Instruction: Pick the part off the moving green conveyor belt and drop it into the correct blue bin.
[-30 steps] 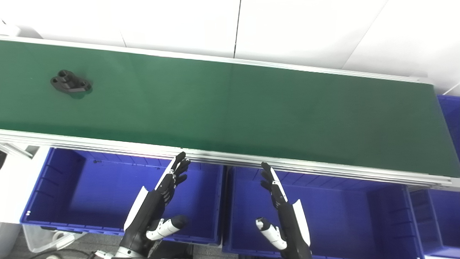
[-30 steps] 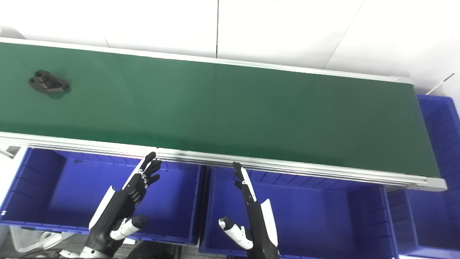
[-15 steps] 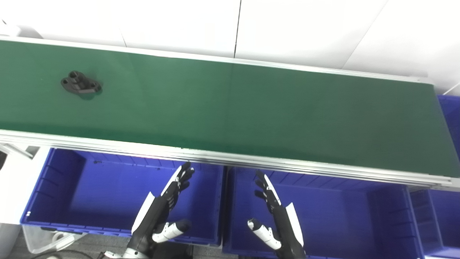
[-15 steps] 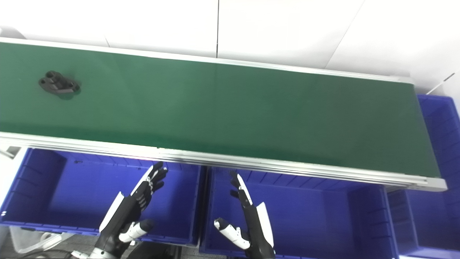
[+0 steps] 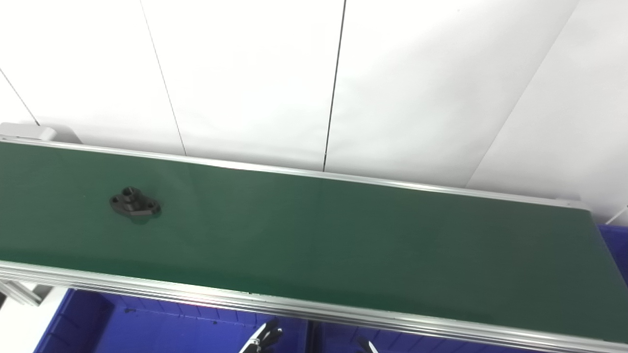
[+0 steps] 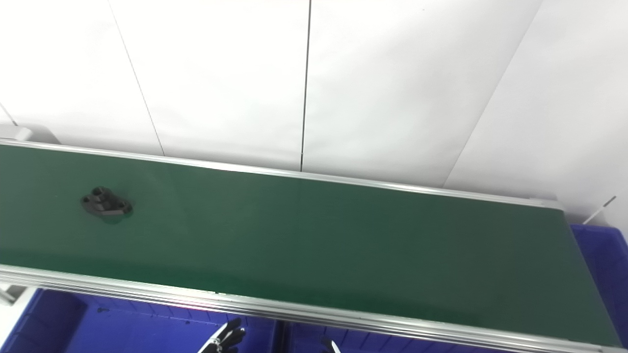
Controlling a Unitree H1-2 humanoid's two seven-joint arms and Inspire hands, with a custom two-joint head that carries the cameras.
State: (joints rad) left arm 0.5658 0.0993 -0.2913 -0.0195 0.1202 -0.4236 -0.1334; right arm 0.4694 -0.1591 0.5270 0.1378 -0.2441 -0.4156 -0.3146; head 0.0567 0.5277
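A small black part [image 5: 135, 204] with round holes lies on the green conveyor belt [image 5: 343, 235] at its left end, nearer the far edge; it also shows in the right eye view [image 6: 106, 203]. Only the fingertips of my left hand [image 5: 262, 339] show at the bottom edge, straight and apart, over the left blue bin [image 5: 147, 328], holding nothing. A single fingertip of my right hand [image 5: 367, 346] shows at the bottom edge over the middle blue bin [image 5: 441, 344]. Both hands are on the near side of the belt, far from the part.
The belt's near aluminium rail [image 5: 314, 309] runs between the hands and the belt. A third blue bin [image 6: 601, 255] stands past the belt's right end. A white panelled wall [image 5: 314, 83] rises behind the belt.
The camera has tilted up, so the whole picture has shifted down and the hands are almost out of view. The part has ridden a little to the right on the belt.
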